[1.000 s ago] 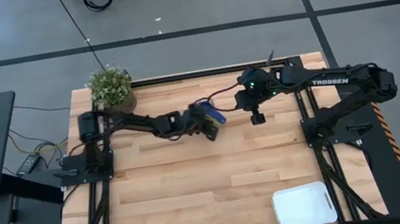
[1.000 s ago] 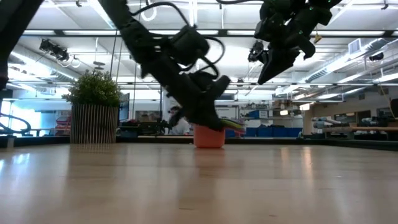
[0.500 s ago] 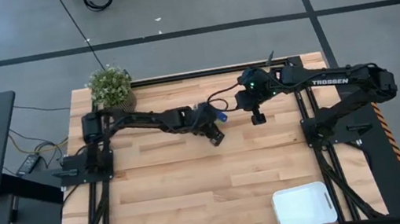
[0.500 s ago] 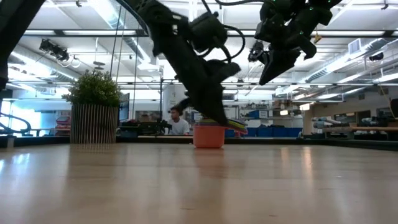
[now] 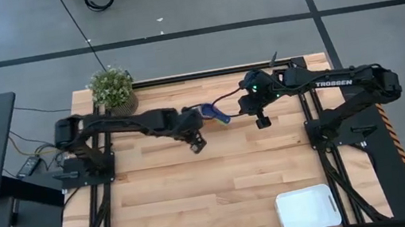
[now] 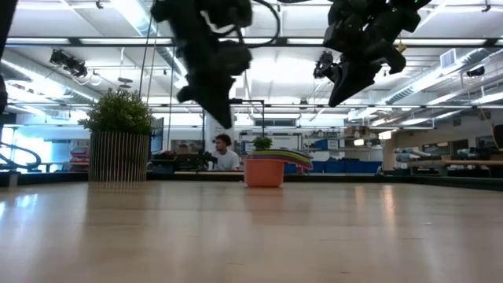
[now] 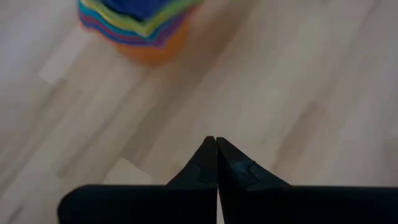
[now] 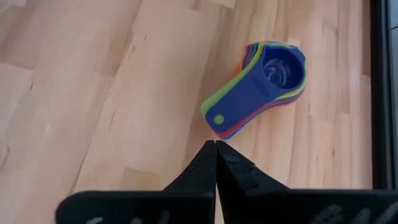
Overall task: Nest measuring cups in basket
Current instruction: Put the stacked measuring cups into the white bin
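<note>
Pale wooden planks fill the high view, the table (image 5: 197,187) ringed by dark frame rails and grey floor. Upper centre of that frame sits the stack of measuring cups (image 5: 215,114), all nested, dark blue on top, its handle pointing lower right; from above only the blue and a sliver of green show. The low view gives the orange bottom cup (image 6: 264,171) and a fan of coloured handles, though the colours between are hard to separate. The left wrist view cuts the stack off at the frame's upper edge and blurs it.

Left gripper (image 5: 198,142) hangs just lower left of the stack, clear of it, jaws pressed together on nothing. Right gripper (image 5: 262,121) hovers to the stack's right, also apart from it, jaws likewise closed and empty. In the low view both hang above the table, upper parts cropped by the top edge.

Far off at the lower right sits the white basket (image 5: 308,209), nothing in it. A potted plant (image 5: 112,89) stands at the upper left corner. A person (image 6: 225,152) shows small beyond the table, partly hidden.
</note>
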`<state>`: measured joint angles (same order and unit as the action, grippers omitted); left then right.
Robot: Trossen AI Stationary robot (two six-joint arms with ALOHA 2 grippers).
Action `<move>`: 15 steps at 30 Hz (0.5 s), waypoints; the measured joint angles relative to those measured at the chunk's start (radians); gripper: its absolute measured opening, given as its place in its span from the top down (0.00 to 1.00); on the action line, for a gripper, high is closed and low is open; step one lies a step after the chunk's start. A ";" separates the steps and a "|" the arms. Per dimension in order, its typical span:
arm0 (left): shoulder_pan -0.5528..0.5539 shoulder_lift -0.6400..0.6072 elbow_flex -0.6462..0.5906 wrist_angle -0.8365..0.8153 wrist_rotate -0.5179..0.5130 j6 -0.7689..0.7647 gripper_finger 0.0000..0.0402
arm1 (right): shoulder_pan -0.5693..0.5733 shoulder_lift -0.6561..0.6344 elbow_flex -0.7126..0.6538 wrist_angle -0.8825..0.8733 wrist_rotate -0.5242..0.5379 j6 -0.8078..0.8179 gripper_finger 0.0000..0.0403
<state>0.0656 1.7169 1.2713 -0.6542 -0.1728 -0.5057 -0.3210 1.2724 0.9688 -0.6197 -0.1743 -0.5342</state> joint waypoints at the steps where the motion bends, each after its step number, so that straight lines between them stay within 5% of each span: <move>1: -0.005 -0.029 -0.032 0.010 0.009 0.006 1.00 | 0.000 0.000 0.000 0.003 -0.002 0.000 0.99; 15: -0.060 -0.503 -0.466 0.072 0.036 0.027 1.00 | 0.034 0.014 0.001 0.091 0.025 0.103 0.99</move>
<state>0.0051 1.2137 0.8055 -0.5823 -0.1364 -0.4788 -0.2872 1.2864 0.9693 -0.5290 -0.1495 -0.4313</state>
